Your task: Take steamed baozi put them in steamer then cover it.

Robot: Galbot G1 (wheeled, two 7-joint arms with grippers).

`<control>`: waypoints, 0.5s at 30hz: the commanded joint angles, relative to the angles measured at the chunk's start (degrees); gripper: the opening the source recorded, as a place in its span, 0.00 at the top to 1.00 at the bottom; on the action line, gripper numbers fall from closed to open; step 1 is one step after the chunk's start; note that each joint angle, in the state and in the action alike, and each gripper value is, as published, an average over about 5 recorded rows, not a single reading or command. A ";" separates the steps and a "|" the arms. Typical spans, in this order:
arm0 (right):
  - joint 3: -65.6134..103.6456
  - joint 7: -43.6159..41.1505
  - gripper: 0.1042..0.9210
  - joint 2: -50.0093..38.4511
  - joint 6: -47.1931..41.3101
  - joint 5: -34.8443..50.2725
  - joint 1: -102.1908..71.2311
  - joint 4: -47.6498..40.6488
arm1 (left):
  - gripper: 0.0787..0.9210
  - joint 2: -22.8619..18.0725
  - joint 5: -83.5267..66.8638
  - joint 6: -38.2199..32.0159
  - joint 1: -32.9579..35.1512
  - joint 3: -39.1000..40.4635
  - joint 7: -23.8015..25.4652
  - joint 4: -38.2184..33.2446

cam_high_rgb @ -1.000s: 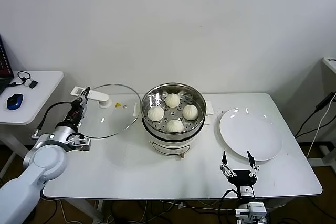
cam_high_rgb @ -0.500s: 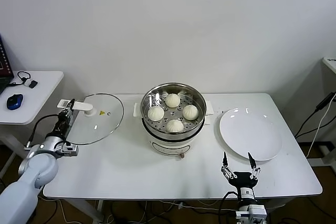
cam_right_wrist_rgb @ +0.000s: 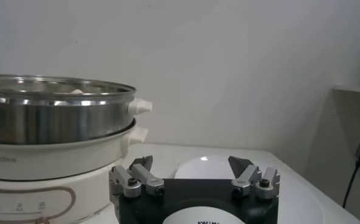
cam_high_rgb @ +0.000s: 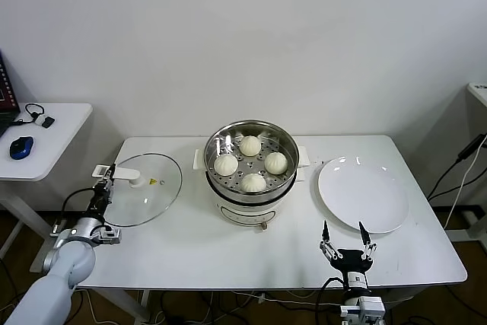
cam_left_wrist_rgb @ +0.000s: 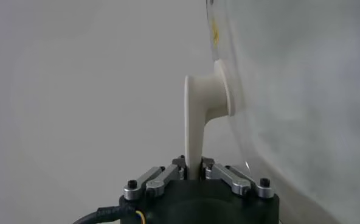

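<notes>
Glass cover pinched by handle in left gripper; four baozi in steamer; right gripper spread, empty, parked; advice: keep cover level, centre over rim, lower gently

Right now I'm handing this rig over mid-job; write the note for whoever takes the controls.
Left pincer: shut on the white handle of the cover, at the table's left edge, well clear of the steamer.
Right pincer: open, holding nothing, at the table's front edge near the plate.
Steamer: mid-table, uncovered. All four baozi sit on its tray; the plate is bare.
Done: baozi loaded, cover grasped.
Left: carry the cover over the steamer, set it down on the rim, release.
</notes>
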 commanded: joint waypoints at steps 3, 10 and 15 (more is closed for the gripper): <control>-0.05 0.01 0.12 0.04 0.04 0.01 0.09 -0.05 | 0.84 -2.84 3.68 -4.00 -1.41 0.08 -5.50 10.02; -0.48 0.02 0.12 0.17 0.03 -0.19 0.19 -0.07 | 0.84 -2.98 4.18 -4.24 -1.86 0.06 -7.01 11.60; -0.57 0.05 0.12 0.23 0.05 -0.28 0.21 -0.01 | 0.84 -3.33 5.03 -4.53 -2.09 -0.04 -7.71 11.96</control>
